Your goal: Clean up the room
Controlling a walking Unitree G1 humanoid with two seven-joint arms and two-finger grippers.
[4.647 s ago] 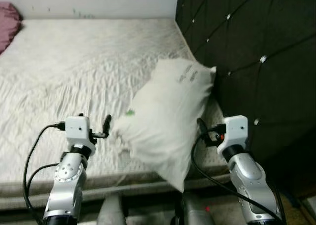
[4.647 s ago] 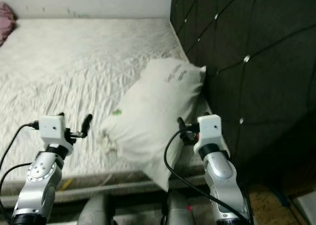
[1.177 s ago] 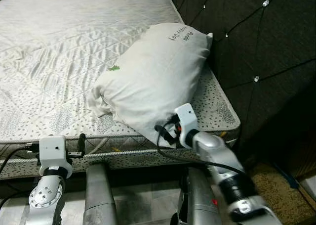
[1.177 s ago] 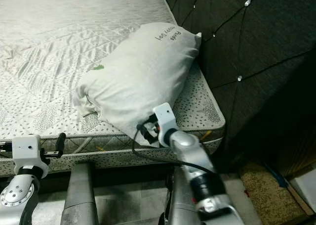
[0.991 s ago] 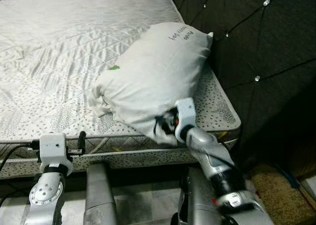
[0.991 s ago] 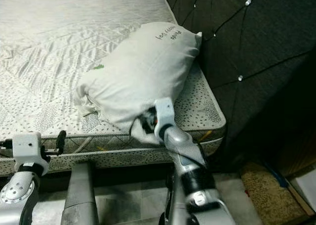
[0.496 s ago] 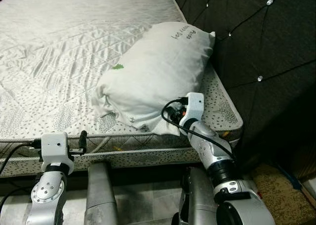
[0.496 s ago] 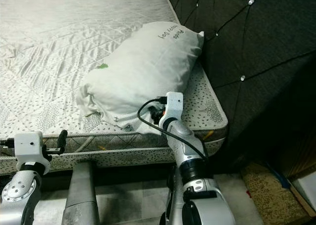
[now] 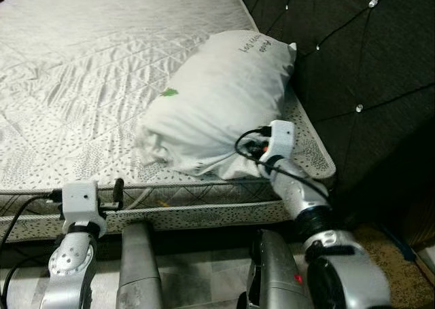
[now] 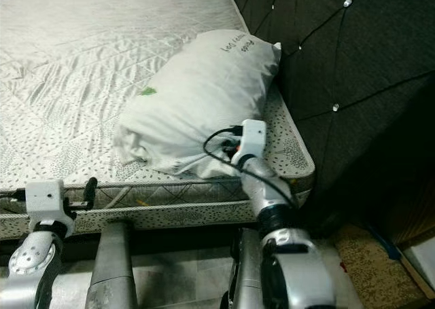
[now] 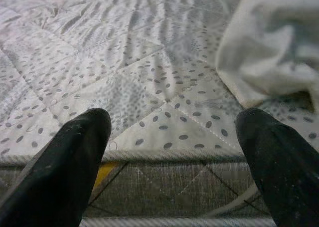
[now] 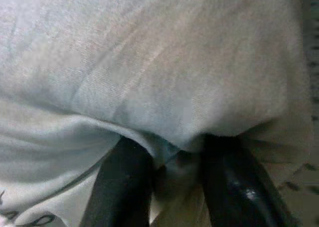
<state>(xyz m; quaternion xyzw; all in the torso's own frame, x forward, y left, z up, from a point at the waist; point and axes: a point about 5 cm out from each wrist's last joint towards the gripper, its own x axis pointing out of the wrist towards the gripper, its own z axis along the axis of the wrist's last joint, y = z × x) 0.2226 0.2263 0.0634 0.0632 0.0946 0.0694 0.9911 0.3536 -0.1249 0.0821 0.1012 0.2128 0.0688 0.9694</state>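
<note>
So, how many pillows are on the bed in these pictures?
1. The white pillow lies on the mattress at its near right corner, against the dark headboard; the right gripper pinches its near end. Others may lie beyond view.

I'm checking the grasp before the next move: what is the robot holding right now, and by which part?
The right gripper pinches the white pillow by its lower near edge. The left gripper is open, holding nothing.
</note>
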